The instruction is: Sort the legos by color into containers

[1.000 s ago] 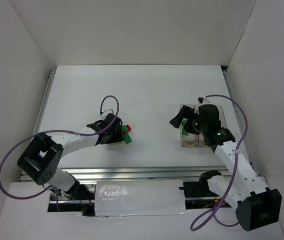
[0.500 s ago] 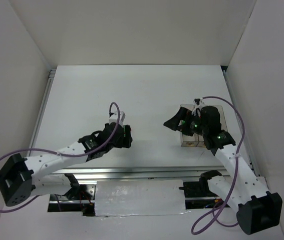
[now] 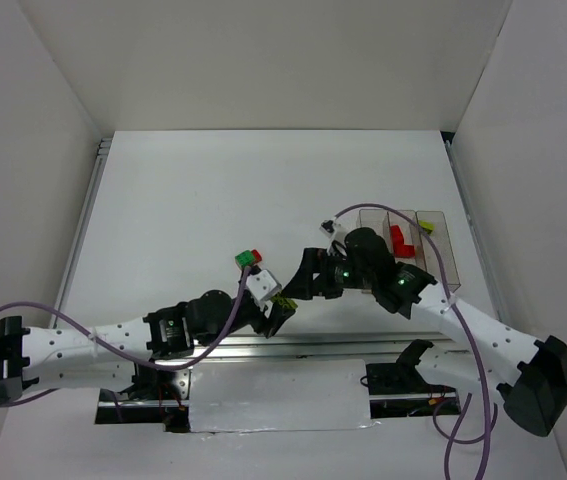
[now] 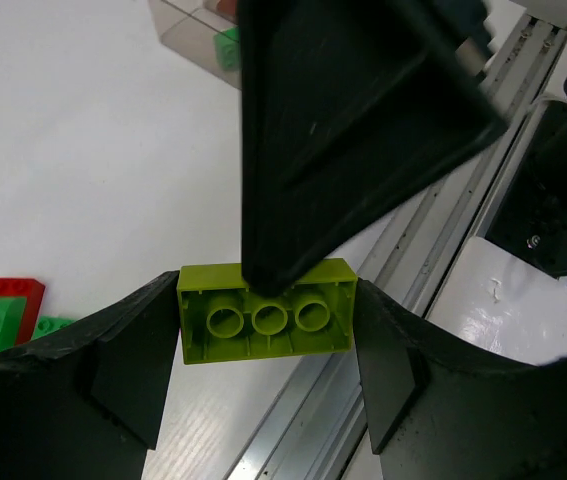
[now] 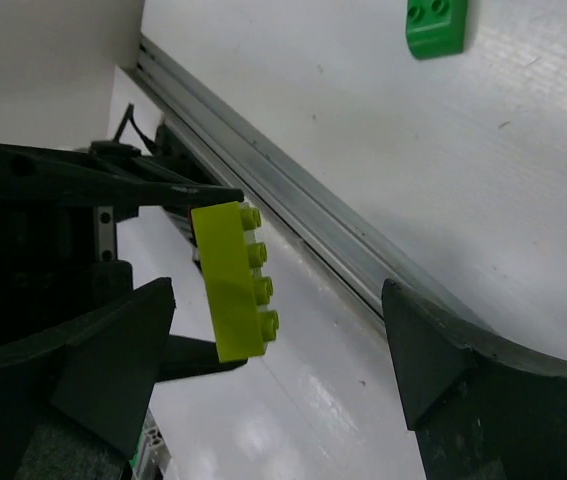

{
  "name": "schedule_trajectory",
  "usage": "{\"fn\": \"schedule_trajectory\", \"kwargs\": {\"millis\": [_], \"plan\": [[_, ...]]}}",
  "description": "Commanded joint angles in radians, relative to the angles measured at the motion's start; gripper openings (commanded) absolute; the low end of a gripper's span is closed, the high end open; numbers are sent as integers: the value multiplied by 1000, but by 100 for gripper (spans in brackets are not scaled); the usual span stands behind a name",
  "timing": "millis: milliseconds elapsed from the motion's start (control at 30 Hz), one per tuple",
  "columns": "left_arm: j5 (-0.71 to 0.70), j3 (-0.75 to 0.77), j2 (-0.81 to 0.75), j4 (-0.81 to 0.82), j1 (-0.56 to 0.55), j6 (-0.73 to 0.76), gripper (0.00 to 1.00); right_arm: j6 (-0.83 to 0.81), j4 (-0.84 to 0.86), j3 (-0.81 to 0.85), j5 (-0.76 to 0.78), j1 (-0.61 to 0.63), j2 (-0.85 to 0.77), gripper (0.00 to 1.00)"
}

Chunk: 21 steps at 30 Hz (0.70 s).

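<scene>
The left gripper point(image 4: 263, 342) is closed on a yellow-green lego point(image 4: 268, 318), held above the table point(image 3: 183, 200) close to its near edge. The right gripper point(image 5: 279, 300) is open, fingers spread wide, facing that lego. The containers point(image 3: 441, 232) stand at the right, with a red lego point(image 3: 399, 238) inside.

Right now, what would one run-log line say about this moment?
left fingers: shut on yellow-green studded plastic brick | right fingers: open, straddling brick | stage: probable handover
</scene>
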Motion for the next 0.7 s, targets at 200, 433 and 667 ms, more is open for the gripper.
{"fn": "schedule_trajectory", "kwargs": {"millis": [200, 433, 667], "plan": [[-10, 2, -51, 96, -47, 95, 0, -6, 63, 56, 22, 129, 96, 68], [-109, 10, -46, 71, -50, 61, 40, 39, 232, -6, -98, 132, 93, 0], [-400, 65, -42, -56, -50, -102, 100, 11, 141, -23, 9, -31, 64, 0]]}}
